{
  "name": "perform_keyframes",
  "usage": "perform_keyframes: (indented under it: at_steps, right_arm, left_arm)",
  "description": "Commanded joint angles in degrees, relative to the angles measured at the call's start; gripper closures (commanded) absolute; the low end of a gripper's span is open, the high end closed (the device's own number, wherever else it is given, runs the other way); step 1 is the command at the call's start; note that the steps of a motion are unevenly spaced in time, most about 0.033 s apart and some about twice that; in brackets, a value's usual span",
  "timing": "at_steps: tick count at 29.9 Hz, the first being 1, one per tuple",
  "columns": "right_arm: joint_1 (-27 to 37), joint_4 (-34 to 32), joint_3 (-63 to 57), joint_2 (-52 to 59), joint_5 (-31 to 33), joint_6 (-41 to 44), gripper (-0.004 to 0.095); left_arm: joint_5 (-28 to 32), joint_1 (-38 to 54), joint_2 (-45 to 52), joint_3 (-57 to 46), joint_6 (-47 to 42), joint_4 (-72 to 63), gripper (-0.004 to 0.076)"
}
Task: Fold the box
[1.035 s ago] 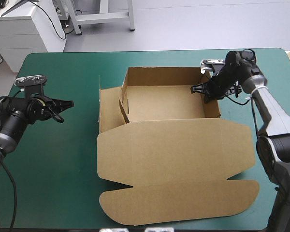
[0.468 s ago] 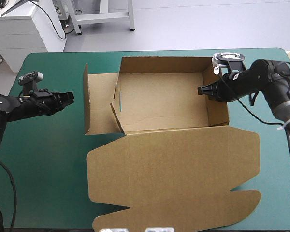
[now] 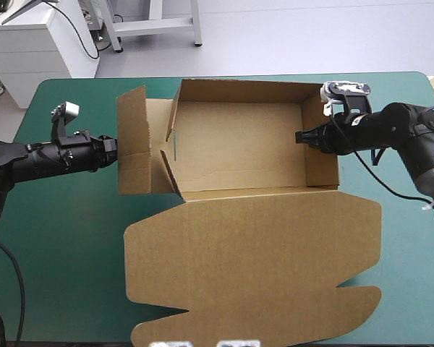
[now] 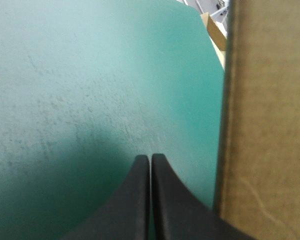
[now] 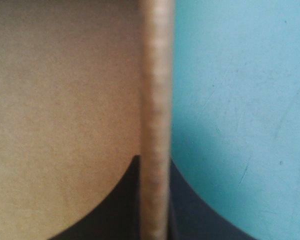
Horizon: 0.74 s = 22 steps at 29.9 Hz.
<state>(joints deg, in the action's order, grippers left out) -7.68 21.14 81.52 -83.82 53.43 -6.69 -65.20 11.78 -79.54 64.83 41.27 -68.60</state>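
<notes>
Mid-bench (image 3: 72, 238): box (image 3: 239, 163), long axis 12 to 6 o'clock in the high view, open tray at the 12 end, lid (image 3: 253, 267) flat toward 6. Far wall (image 3: 239, 92) and right wall (image 3: 322, 155) up; left flap (image 3: 134, 144) raised off the cover but out at 9 o'clock from the tray, not tucked in. Left gripper (image 3: 110, 146) in from 9 o'clock, jaws pressed together into one point, tip right at the flap's outer face; touching or just off, cannot tell. Left wrist view: brown board upright just beside the joined black fingers, teal-green cover ahead. Right gripper (image 3: 300, 136) in from 3 o'clock, jaws pinching the right wall, one finger inside the tray and one outside; right wrist view confirms, board edge running straight up between the two fingers. Key relation, as a judgement: flap directly at 3 o'clock from the left jaws, hinge line running 12 to 6, so a push toward 3 likely to swing it in against the tray. Left arm plainly the nearer one for that; right pinch probably serving as anchor. Risk: whole box sliding toward 3 if the pinch slips
</notes>
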Motion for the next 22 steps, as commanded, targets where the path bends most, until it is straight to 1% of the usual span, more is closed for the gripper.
perform_keyframes:
  at_steps: [1,4,11,15,19,22]
  right_arm:
    - [0.2,3.2,1.5,2.5,-5.0,-0.5,0.0927]
    - [0.2,3.2,1.5,2.5,-6.8,-1.1,0.0927]
    - [0.1,3.2,1.5,2.0,-8.6,-1.2,0.0927]
    - [-2.3,2.5,1.5,0.8,-9.8,-1.2,0.0927]
    - [-5.6,2.3,1.5,-0.3,-13.4,-1.2,0.0926]
    - [-7.3,2.0,1.5,-1.3,-14.7,-1.2,0.0926]
  left_arm:
    - [-2.9,0.0,2.5,1.8,0.5,-5.4,0.0731]
    - [-3.0,0.0,3.9,1.8,0.5,-5.3,0.0732]
    - [-3.3,0.0,8.4,1.8,0.4,-5.0,0.0732]
    - [-3.9,0.0,10.1,1.8,0.2,-5.1,0.0731]
    - [-5.2,-1.3,10.3,1.8,-0.1,-4.1,0.0732]
    - [-5.0,-3.0,10.3,1.8,-0.1,-3.4,0.0732]
